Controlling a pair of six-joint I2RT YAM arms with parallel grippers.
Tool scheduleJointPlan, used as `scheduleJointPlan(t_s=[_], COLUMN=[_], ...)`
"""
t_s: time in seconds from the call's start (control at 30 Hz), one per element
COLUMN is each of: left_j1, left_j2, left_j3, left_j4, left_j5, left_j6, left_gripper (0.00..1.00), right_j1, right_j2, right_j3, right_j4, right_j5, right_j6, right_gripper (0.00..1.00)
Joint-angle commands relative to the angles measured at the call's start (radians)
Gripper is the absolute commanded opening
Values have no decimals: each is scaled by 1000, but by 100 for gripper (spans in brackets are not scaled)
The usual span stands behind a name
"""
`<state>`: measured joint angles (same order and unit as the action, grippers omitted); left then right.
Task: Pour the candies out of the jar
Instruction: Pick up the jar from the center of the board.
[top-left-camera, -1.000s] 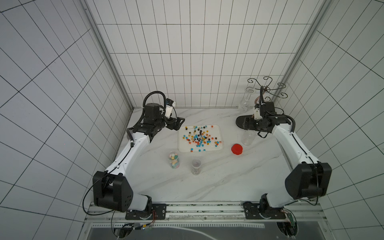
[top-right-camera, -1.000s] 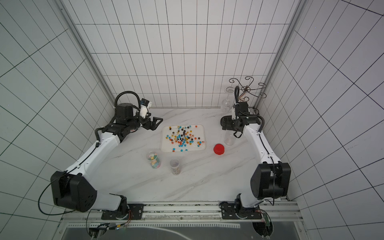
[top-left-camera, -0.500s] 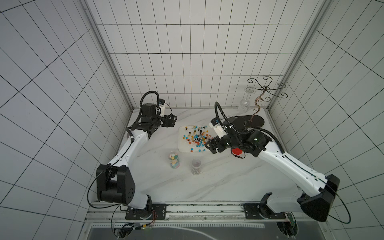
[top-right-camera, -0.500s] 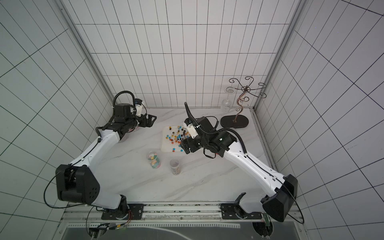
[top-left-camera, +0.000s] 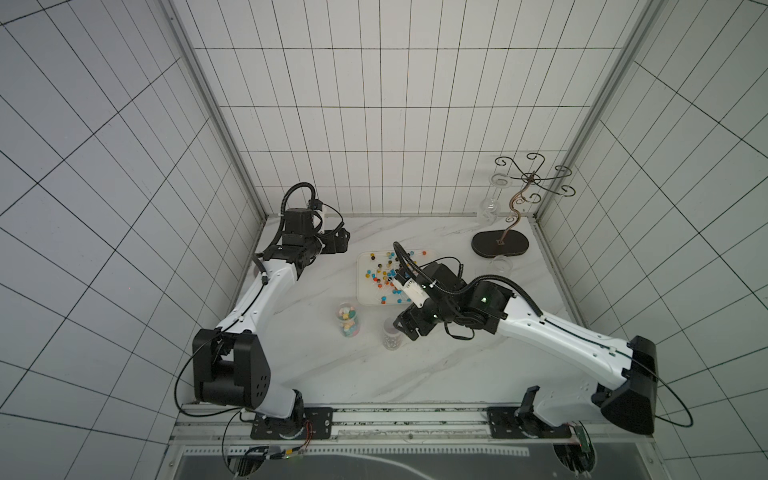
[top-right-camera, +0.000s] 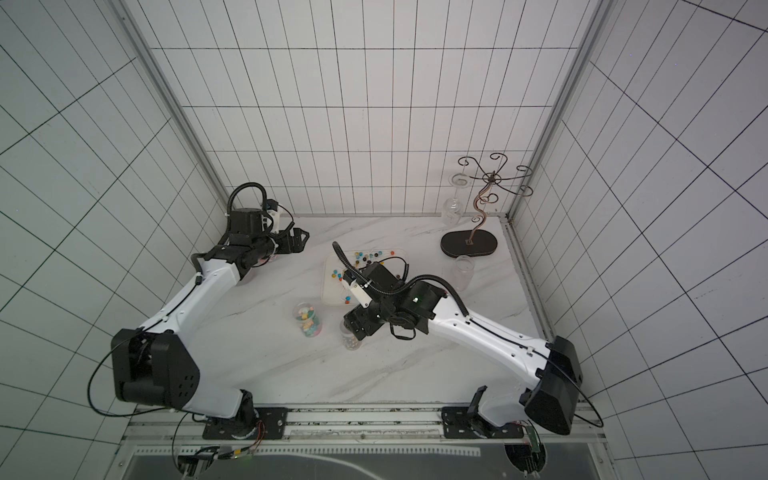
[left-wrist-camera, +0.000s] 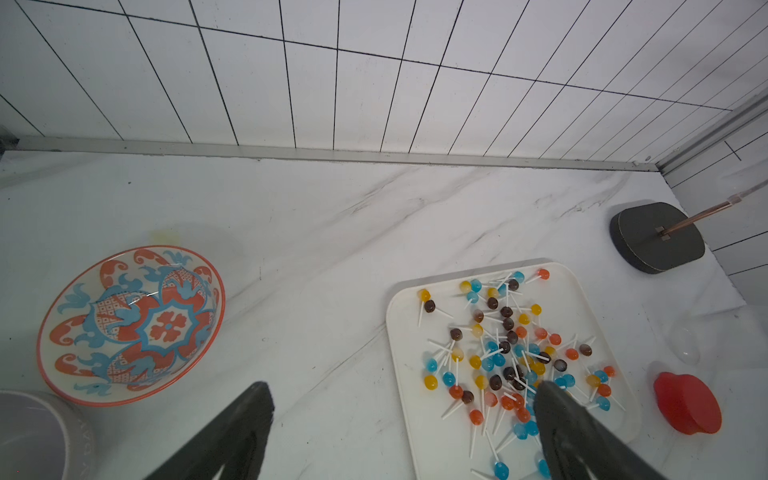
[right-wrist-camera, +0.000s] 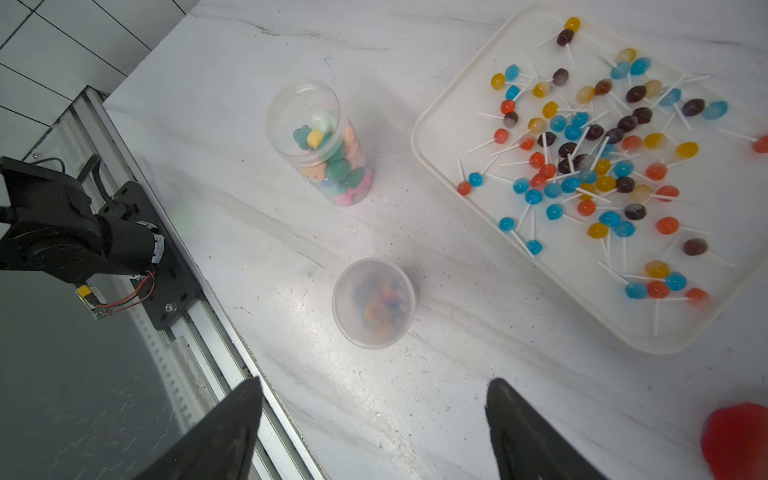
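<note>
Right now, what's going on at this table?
The lollipops lie spread over the white tray. Two jars stand upright: an open jar of pastel sweets and a lidded jar of coloured candies. The right gripper hovers open by the lidded jar, holding nothing. The left gripper, open and empty, hangs farther back, near a patterned bowl.

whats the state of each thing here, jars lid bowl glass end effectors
tray: holds loose lollipops
pastel jar: upright, open, candy inside
lidded jar: upright, shut, candy inside
clear jar: upright, open, empty
red lid: off, on table
bowl: empty
wine glass: hanging upside down
left end effector: open, empty
right end effector: open, empty
</note>
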<state>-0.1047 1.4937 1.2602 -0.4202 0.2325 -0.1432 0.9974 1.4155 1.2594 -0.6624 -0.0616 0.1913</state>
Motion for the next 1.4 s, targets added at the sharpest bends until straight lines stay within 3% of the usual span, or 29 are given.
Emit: scheduleJointPlan(t_s=[0.0,0.13,0.63,0.9,1.13,1.37], left_j1=[2,9,23,28,31,33], left_j2=[-23,-18,-24,-26,-15,-15], left_j3=[30,33,-4,-15,-18,-18], left_j4=[-1,0,16,21,31,31], left_j5=[-12,3,42,78,104,113], left_j6=[-18,-19,-7,13,14,22], left_gripper=[97,97,97,97,97,97], right_j1=[29,48,64,64,61,58], right_j2=[41,90,231,255,286,314], right_j3=[-36,-37,0,24,51,87], right_j4=[29,36,52,47,46,49], right_j5=[29,41,62,80,109,118], right_j6=[-3,-7,-40,-64,-74,-85], right_gripper=[82,78,77,66,74,73])
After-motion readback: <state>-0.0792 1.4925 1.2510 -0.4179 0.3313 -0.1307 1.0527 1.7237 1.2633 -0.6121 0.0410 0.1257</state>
